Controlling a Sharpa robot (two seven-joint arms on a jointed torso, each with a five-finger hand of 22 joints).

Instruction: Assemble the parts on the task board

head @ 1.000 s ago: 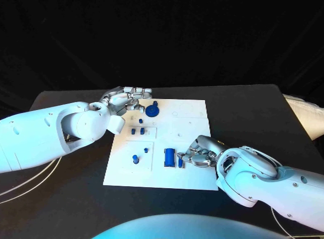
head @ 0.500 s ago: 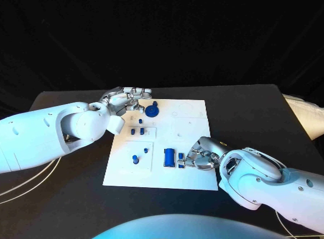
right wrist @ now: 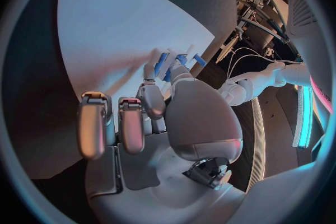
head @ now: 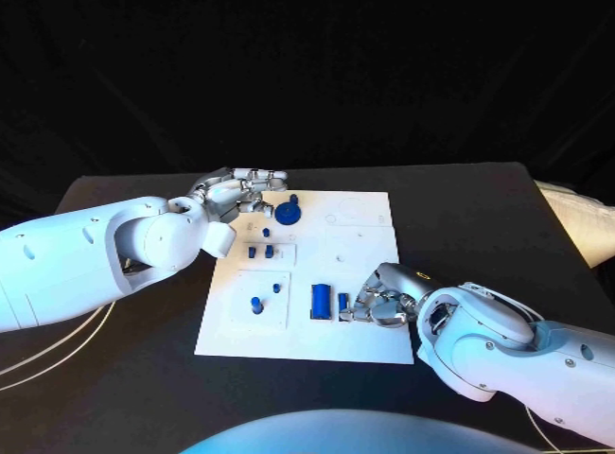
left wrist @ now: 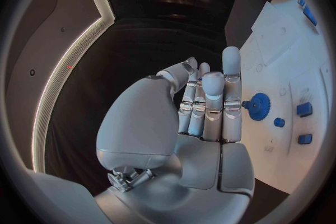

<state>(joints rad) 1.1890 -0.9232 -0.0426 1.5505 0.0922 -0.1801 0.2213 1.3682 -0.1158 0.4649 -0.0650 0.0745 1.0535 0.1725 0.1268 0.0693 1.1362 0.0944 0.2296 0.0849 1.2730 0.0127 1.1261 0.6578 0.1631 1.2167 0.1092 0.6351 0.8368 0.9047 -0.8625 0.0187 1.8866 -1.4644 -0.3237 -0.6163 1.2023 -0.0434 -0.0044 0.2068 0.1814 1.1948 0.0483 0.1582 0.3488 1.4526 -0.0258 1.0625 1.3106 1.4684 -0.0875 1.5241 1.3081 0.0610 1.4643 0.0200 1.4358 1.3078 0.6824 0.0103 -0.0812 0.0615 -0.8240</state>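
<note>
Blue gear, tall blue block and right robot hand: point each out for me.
Blue gear (head: 289,212), head view, middle of its disc.
Tall blue block (head: 320,301), head view, middle of its top face.
Right robot hand (head: 385,301), head view, its knuckles.

Task board (head: 362,331): plain white, no pattern beyond faint recessed outlines. Table (head: 485,218): flat black, black backdrop behind it too. Parts all blue: round gear-like piece (head: 289,212) deep blue, flat rectangular block (head: 322,300) same blue, small paired pieces (head: 260,251) blue, oval piece (head: 257,304) blue, narrow piece (head: 344,305) by the right hand blue. Left hand (head: 239,186): silver metal with darker grey at the gaps. Right hand (head: 387,295): silver, same finish. Both arms glossy white, with a cyan tint from the lighting. Cloth (head: 591,222) at the table's right edge: white.
</note>
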